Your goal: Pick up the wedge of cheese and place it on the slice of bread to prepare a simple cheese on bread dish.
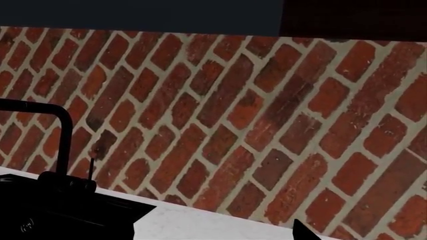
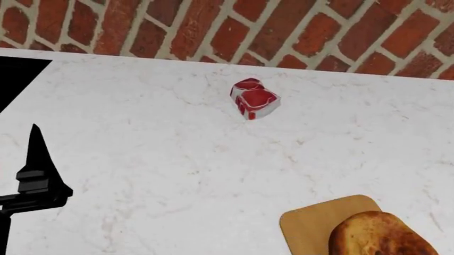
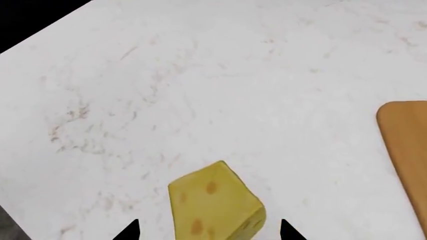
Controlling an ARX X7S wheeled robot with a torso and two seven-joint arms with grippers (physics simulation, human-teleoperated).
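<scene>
Cheese wedge (image 3: 213,207) lies between right fingers (image 3: 288,229) spread apart; bread (image 2: 379,236) on board (image 2: 312,226); left fingers' state unclear.

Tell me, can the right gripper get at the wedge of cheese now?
Probably yes. In the right wrist view the wedge of cheese lies on the bare marble counter between the tips of the open right gripper, with nothing in between.

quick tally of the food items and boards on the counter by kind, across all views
cheese wedge: 1
bread: 1
red-and-white meat chunk: 1
wooden board: 1
total: 4
</scene>
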